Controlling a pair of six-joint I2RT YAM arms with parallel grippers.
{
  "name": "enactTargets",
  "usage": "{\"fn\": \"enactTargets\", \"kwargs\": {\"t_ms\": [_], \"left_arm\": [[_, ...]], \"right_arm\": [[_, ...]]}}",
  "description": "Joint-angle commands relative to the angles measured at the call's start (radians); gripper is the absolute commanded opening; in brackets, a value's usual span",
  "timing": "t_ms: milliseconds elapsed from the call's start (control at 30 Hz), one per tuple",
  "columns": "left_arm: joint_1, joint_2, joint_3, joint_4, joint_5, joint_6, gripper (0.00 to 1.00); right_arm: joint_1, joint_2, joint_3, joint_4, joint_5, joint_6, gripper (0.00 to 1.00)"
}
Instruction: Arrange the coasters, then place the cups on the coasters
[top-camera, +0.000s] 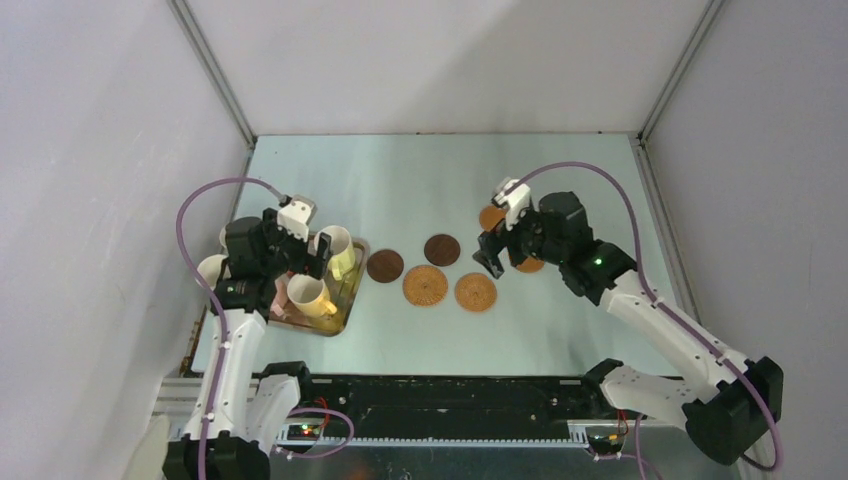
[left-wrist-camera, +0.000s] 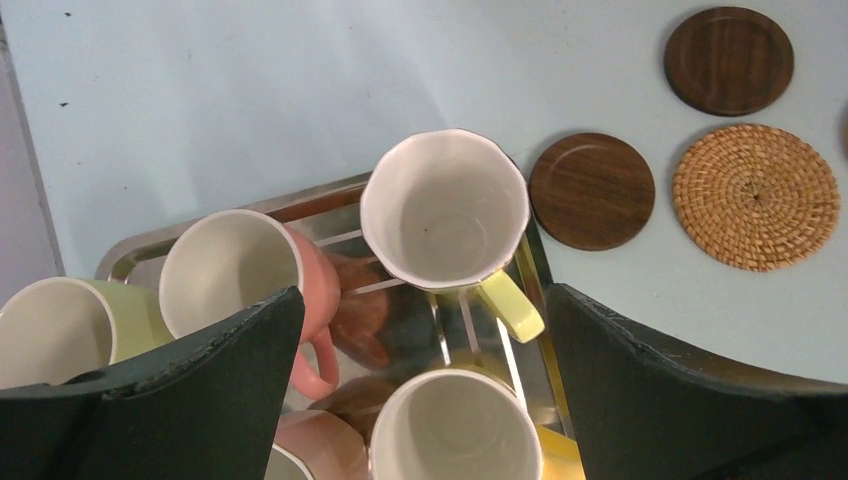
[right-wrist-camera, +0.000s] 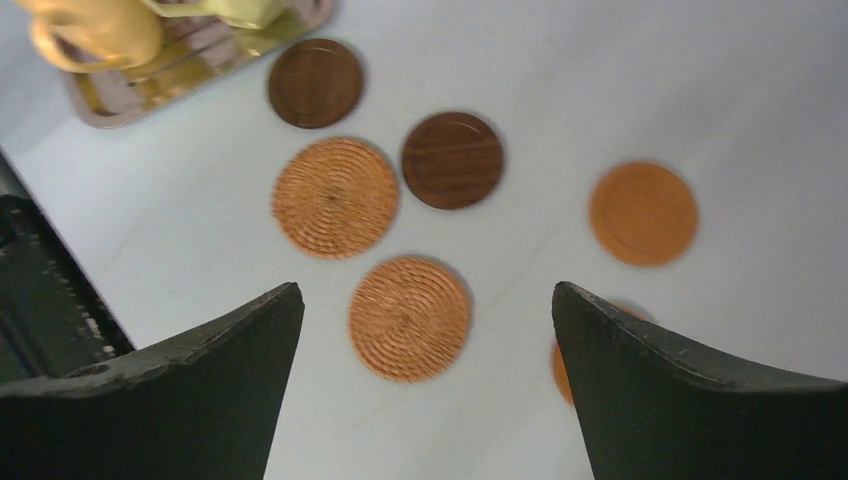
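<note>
Several coasters lie mid-table: two dark brown (top-camera: 385, 265) (top-camera: 442, 249), two woven tan (top-camera: 425, 286) (top-camera: 475, 292), and two orange-brown (top-camera: 491, 216) (top-camera: 530, 264), the nearer one partly under my right arm. My right gripper (top-camera: 490, 255) (right-wrist-camera: 427, 290) hovers open above them, a woven coaster (right-wrist-camera: 410, 318) showing between its fingers. Cups stand crowded on the metal tray (left-wrist-camera: 300, 203): pale yellow-green (left-wrist-camera: 445, 210), salmon pink (left-wrist-camera: 235, 270), light green (left-wrist-camera: 55, 330), yellow (left-wrist-camera: 455, 425), pale pink (left-wrist-camera: 320, 445). Over them my left gripper (top-camera: 300, 255) (left-wrist-camera: 425, 295) is open and holds nothing.
The tray (top-camera: 345, 312) sits at the table's left side, close to the left wall. A dark brown coaster (left-wrist-camera: 592, 190) lies just right of the tray's edge. Bare table stretches behind the coasters toward the back wall.
</note>
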Motion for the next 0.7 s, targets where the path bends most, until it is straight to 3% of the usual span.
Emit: {"fn": "enactTargets", "kwargs": {"t_ms": [0,267,433,500,667], "left_arm": [[0.001,-0.065,0.011,-0.040,0.071,0.057,0.98],[0.054,-0.207,-0.016,-0.030,-0.095,-0.015,0.98],[0.128,-0.250,-0.101,0.074,-0.180,-0.087,0.98],[0.189,-0.241,-0.092,0.074,-0.167,-0.109,0.98],[0.301,-0.250,-0.104,0.104,-0.122,-0.156,0.98]], "right_arm": [[0.152,0.071,0.048,0.103,0.082,0.068,1.00],[0.303,0.432,0.374,0.172,0.089,0.289,0.99],[0.395,0.776,0.751,-0.056,0.233,0.373,0.99],[0.401,0.890,0.975,-0.154,0.218,0.439,0.99],[0.409,1.082,1.191,-0.284,0.146,0.530,0.97]]}}
